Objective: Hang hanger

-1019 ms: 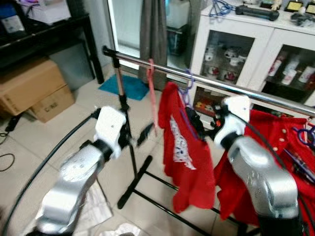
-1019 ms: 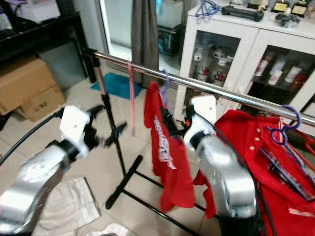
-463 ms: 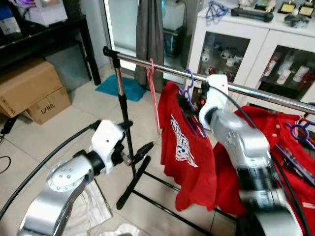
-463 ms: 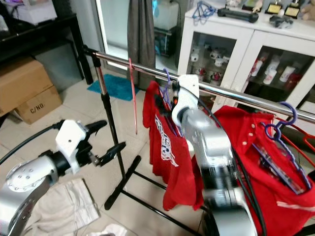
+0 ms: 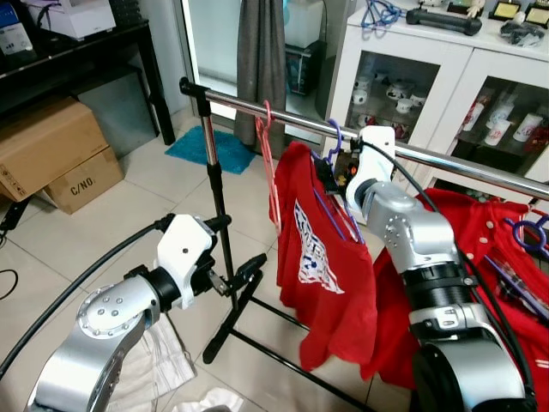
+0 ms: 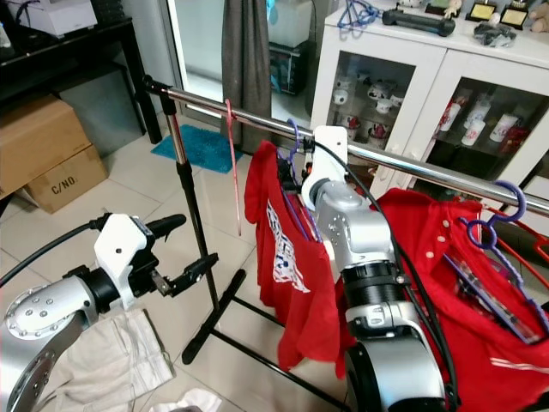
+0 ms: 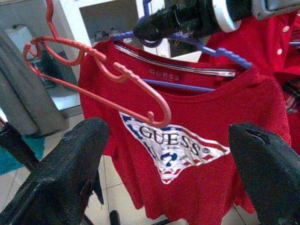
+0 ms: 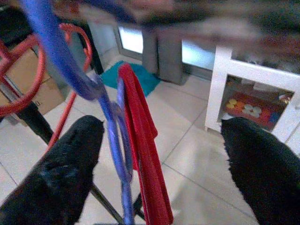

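On the chrome garment rail (image 5: 283, 116) the blue plastic hanger (image 5: 330, 142) sat with its hook over the bar, carrying a red printed T-shirt (image 5: 324, 257); an empty pink plastic hanger (image 5: 268, 163) hung just beside it toward the black upright post (image 5: 214, 184); the right gripper (image 8: 154, 140) was up at the rail beside the blue hanger's neck, its two black fingers spread wide either side of the hanger with nothing clamped between them; whether a finger touched the plastic could not be made out; the left gripper (image 5: 233, 257) hovered low near the post, well below the rail, fingers wide apart and empty, pointed toward the shirt; more red garments (image 5: 489, 249) lay heaped to the right over the frame, with another blue hanger (image 6: 493, 223) among them; judged step: release after hanging, the hook apparently seated; next move would call for drawing the right gripper straight back off the hanger without snagging the collar or dragging the hook along the bar; risk judged: a finger catching the hanger and lifting it off.
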Controlling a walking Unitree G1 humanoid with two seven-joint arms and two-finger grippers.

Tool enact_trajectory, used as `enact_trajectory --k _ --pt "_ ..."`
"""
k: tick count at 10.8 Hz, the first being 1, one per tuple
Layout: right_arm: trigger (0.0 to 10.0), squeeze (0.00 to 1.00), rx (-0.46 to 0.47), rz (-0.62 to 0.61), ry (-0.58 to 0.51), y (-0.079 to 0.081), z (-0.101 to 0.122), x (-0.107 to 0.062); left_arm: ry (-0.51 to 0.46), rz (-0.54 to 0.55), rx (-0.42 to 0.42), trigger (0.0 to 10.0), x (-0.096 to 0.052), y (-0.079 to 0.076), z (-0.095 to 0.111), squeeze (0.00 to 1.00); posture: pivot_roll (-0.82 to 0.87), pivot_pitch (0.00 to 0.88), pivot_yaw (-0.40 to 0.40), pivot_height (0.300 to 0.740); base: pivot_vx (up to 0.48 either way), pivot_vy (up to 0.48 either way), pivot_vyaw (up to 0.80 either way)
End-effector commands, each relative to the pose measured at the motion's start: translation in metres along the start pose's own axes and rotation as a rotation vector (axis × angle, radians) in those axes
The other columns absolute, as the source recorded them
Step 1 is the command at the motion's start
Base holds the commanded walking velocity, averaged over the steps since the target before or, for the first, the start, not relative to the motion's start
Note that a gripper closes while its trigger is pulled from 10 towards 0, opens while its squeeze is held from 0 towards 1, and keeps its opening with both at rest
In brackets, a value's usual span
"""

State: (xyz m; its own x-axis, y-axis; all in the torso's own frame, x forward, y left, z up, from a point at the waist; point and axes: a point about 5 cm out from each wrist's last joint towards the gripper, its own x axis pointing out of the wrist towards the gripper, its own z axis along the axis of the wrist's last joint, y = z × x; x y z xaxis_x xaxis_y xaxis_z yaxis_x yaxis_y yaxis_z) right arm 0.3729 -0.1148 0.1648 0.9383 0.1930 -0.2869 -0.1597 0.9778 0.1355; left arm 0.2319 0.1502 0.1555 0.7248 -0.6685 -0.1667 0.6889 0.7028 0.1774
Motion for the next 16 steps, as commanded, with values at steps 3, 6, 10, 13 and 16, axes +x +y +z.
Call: enact_trajectory --k 3,6,10,13,16 --pt "0.0 0.00 0.002 0.025 0.009 0.004 0.006 0.007 0.004 -0.024 0.006 10.0 0.001 -0.002 0.002 1.00 0.12 0.003 -0.003 0.740 0.000 0.000 0.00" --pt "0.0 0.00 -0.036 -0.013 0.035 -0.001 0.005 0.014 0.012 -0.023 0.007 10.0 0.002 -0.001 0.001 1.00 0.12 0.005 -0.011 0.740 0.000 0.000 0.00" --pt "0.4 0.00 -0.052 0.028 0.087 -0.006 0.017 0.014 0.020 -0.017 0.020 10.0 0.001 0.001 -0.001 1.00 0.12 0.000 -0.012 0.740 0.000 0.000 0.00" --pt "10.0 0.00 -0.112 0.116 -0.010 -0.011 0.036 -0.001 0.010 -0.022 0.017 10.0 0.002 -0.001 0.000 0.98 0.12 0.000 -0.019 0.740 0.000 0.000 0.00" --pt "10.0 1.00 -0.126 0.196 -0.052 -0.013 0.037 -0.028 0.006 -0.028 0.018 10.0 0.003 -0.002 0.000 0.99 0.11 0.000 -0.013 0.740 0.000 0.000 0.00"
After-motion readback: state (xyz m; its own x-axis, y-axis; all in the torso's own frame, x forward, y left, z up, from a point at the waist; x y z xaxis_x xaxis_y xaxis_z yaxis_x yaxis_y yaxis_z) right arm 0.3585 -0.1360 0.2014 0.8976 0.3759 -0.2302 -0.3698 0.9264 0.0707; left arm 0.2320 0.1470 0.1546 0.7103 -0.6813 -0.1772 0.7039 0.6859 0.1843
